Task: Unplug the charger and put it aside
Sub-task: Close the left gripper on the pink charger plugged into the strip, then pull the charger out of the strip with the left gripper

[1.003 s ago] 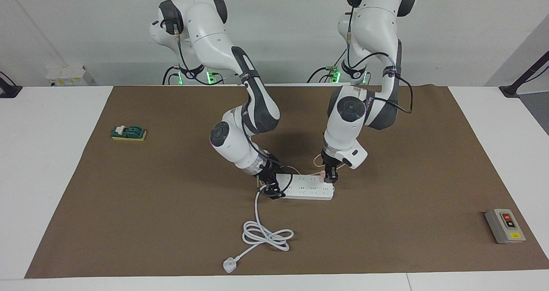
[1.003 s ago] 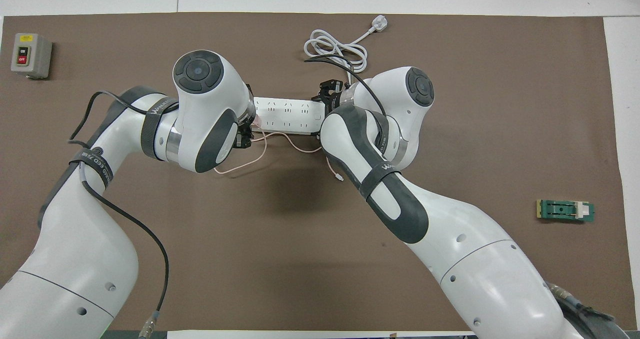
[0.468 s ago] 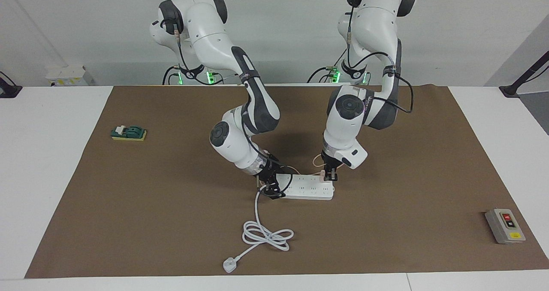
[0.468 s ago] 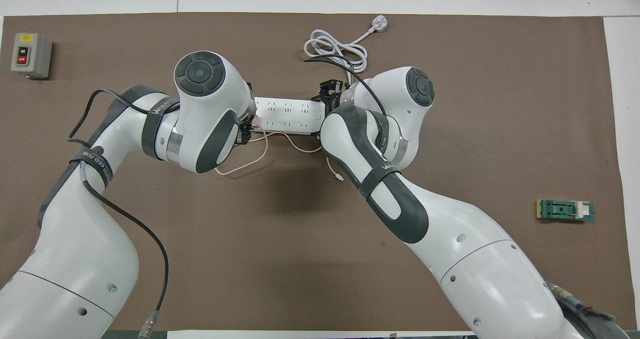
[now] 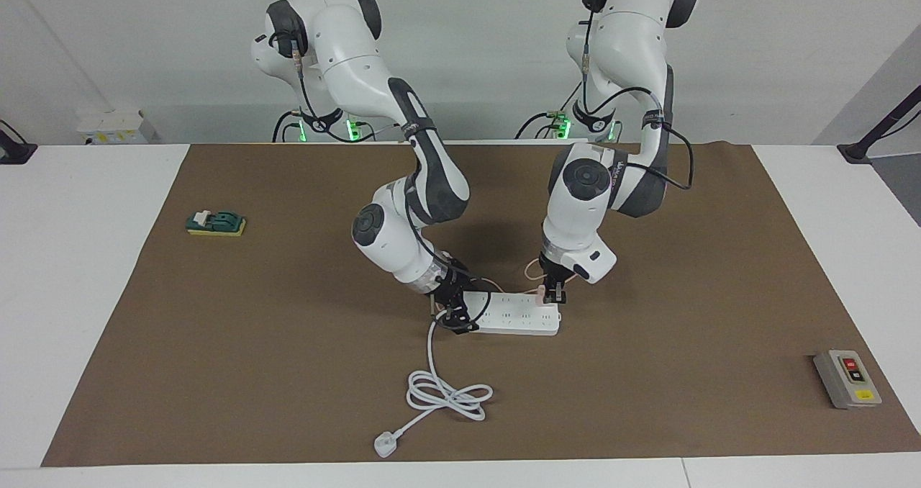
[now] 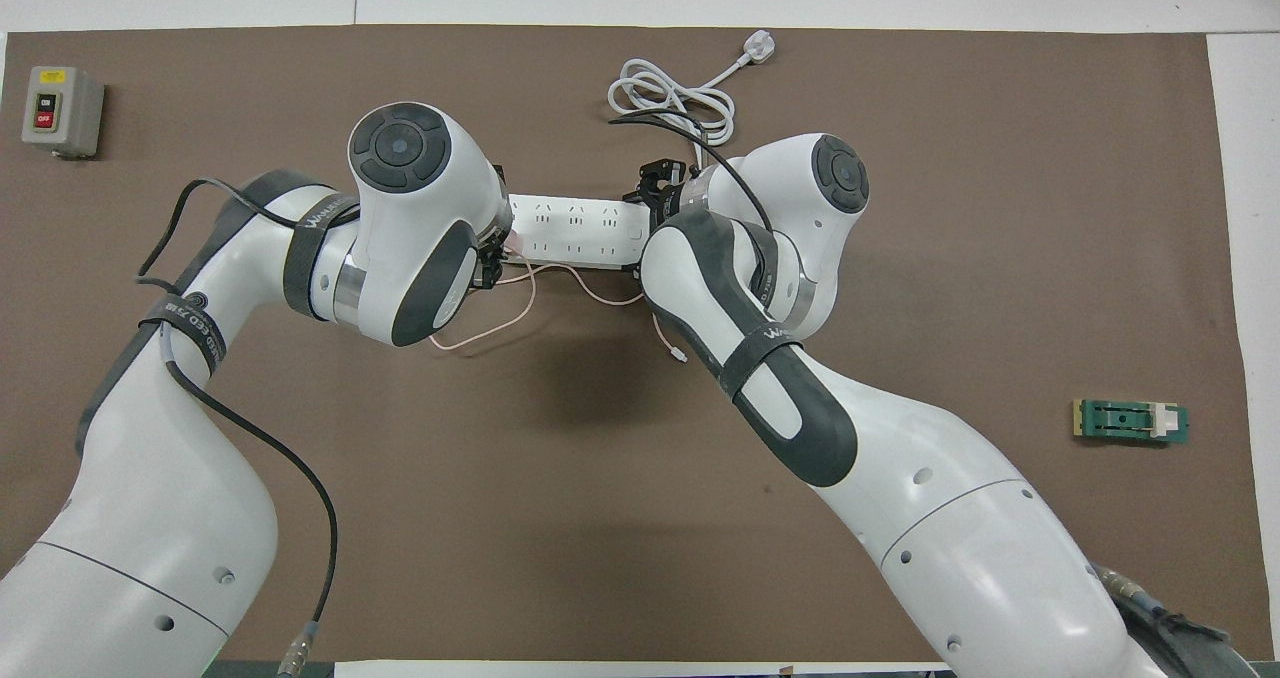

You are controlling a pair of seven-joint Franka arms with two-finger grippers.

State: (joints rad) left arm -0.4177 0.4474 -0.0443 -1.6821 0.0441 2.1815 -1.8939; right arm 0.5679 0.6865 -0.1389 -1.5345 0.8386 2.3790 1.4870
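Charger (image 5: pixel 540 298) – small pale pink cube – sits at the power strip's (image 5: pixel 514 320) end toward the left arm. Can't tell if the prongs are out of the sockets.

Left gripper (image 5: pixel 551 297) is right on it, fingers pinching the cube's side faces. Right gripper (image 5: pixel 453 314) is at the strip's other end, where the thick white cord (image 5: pixel 439 391) leaves; it appears clamped on the strip body to hold it down.

Thin pink cable (image 6: pixel 520 308) trails from the charger toward the robots, looping loose on the brown mat (image 5: pixel 647 401).

Handling notes, judged:
- cube likely light, rigid, smooth plastic – may slip if gripped near the top edge, so grip low on the flat sides.
- resistance is prong friction only; pull straight up, no twist, else prongs bind or the strip lifts.
- cable soft, limp, no use as a grip pt; it will drag along and could snag the strip when the charger is set aside.
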